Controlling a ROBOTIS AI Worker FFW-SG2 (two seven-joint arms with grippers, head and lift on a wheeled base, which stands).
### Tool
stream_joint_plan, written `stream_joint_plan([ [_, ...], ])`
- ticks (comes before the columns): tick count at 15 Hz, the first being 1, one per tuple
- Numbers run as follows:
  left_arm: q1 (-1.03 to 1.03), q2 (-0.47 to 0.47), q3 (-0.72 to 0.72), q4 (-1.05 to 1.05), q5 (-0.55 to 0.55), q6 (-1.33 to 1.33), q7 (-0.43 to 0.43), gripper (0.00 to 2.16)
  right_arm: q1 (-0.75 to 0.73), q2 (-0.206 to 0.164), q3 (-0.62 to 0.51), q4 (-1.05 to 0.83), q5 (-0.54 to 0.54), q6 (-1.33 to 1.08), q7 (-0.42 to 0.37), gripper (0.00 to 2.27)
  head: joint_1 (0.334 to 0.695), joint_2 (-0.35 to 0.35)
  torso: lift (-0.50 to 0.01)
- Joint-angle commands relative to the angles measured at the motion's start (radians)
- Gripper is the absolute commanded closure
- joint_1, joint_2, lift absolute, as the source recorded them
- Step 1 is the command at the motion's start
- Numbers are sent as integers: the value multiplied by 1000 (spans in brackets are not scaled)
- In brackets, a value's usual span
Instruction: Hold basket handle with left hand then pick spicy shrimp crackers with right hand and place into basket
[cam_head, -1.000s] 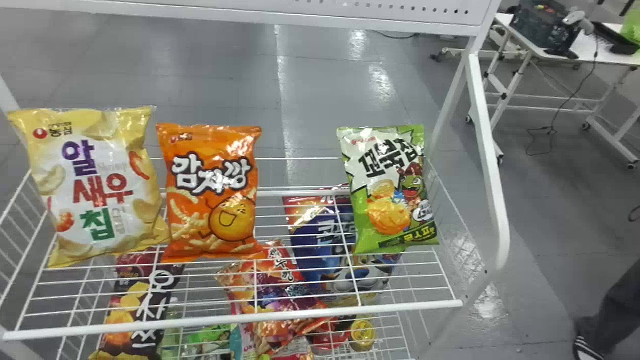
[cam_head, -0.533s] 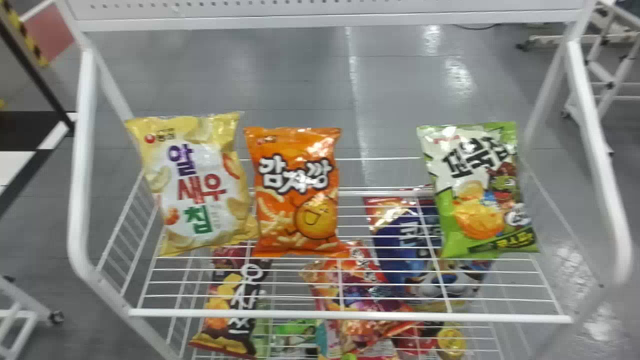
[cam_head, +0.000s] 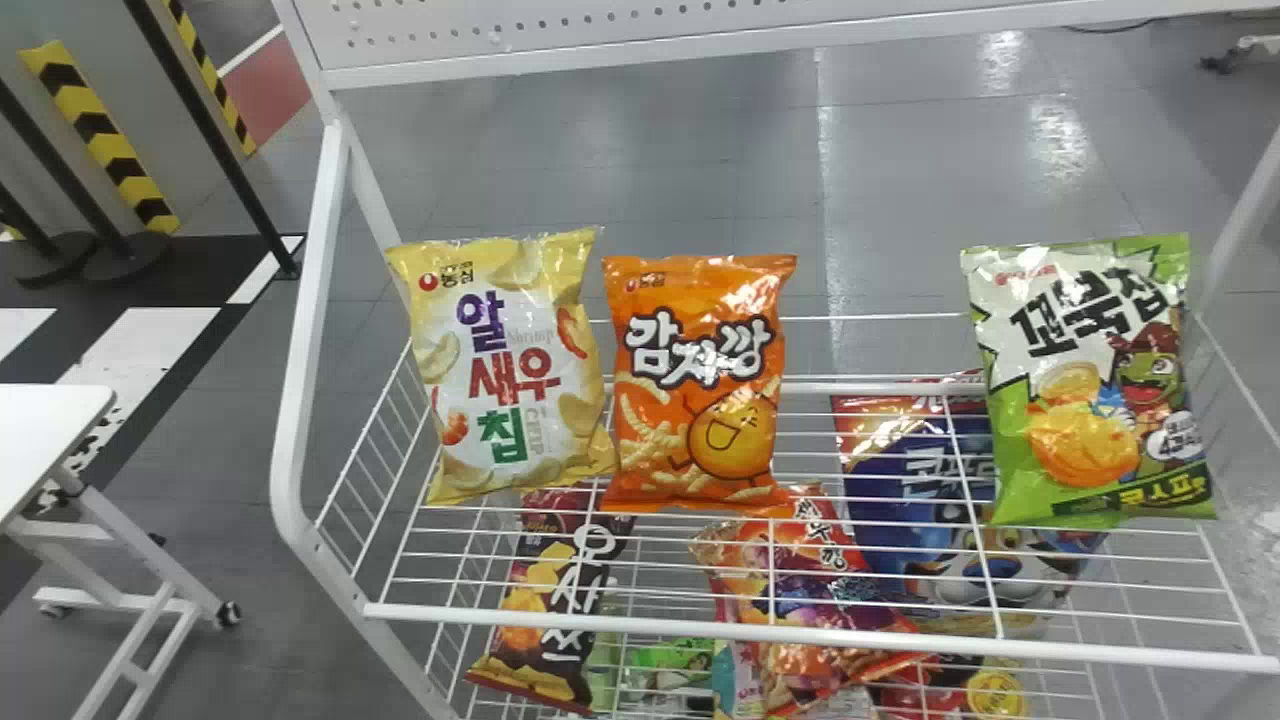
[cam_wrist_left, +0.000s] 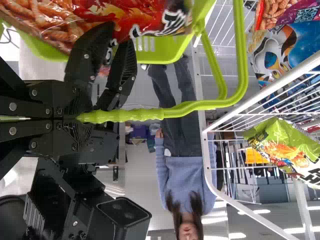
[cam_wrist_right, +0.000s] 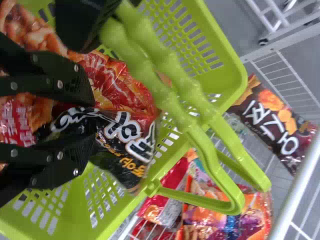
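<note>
A grey tiled floor (cam_head: 620, 170) is seen behind a white rack (cam_head: 297, 380), with striped posts (cam_head: 110, 140) at far left and the corner of a white table (cam_head: 50, 430) nearer. The crackers (cam_wrist_right: 132, 132) are lying in the green basket (cam_wrist_right: 227, 55), printed face showing. The right claw (cam_wrist_right: 94, 121) is spread over them, its fingers parted and nothing gripped. The basket's handle (cam_wrist_left: 130, 115) is clenched in the left claw (cam_wrist_left: 82, 119). Beside the basket, bags are carried on the rack's wire shelves. On the upper shelf (cam_head: 700, 629), a yellow bag (cam_head: 510, 380) and an orange bag (cam_head: 700, 380) are set side by side, with a green bag (cam_head: 1090, 380) well apart to the right. Below, through the wires, a dark bag (cam_head: 560, 600), a purple-and-orange bag (cam_head: 800, 570) and a blue bag (cam_head: 900, 500) can be seen.
</note>
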Motion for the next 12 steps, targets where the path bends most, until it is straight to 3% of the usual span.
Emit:
stream_joint_plan([
  [1, 0, -6, 3, -2, 0, 1, 0, 1895, 27, -5, -43, -36, 12, 31, 0, 53, 695, 125, -37],
  [6, -2, -6, 5, -3, 0, 1, 5, 1895, 65, -18, -136, -130, 12, 62, 3, 63, 695, -64, -37],
  [9, -6, -6, 5, 0, 0, 1, 8, 1895, 82, -18, -195, -165, 12, -36, 3, 83, 695, -120, -37],
  [12, -12, -6, 3, 6, -3, 1, 12, 1895, 91, -16, -256, -183, 12, -236, -3, 83, 695, -116, -37],
])
